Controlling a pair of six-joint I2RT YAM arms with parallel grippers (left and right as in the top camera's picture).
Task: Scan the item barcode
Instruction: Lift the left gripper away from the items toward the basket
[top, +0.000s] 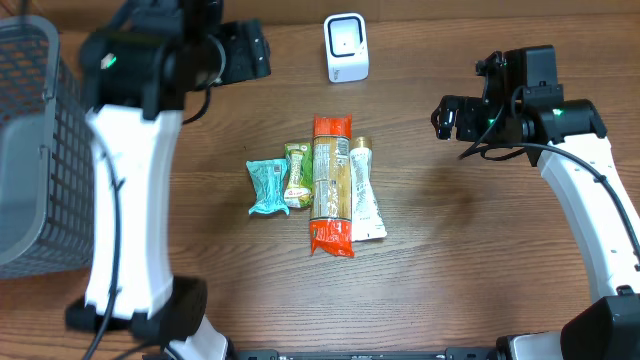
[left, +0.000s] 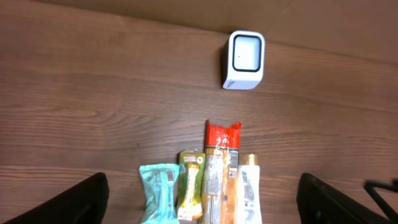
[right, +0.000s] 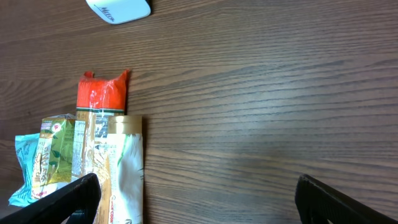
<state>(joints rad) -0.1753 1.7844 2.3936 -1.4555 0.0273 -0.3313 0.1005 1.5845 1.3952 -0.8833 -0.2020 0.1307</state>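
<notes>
Four packets (top: 331, 185) are laid side by side at mid-table, near the scanner (top: 346, 47). The left gripper (left: 202, 205) and right gripper (right: 199, 202) are both held wide open and empty. One packet should be gripped clear of its barcode, and the code presented squarely to the scanner window.
</notes>
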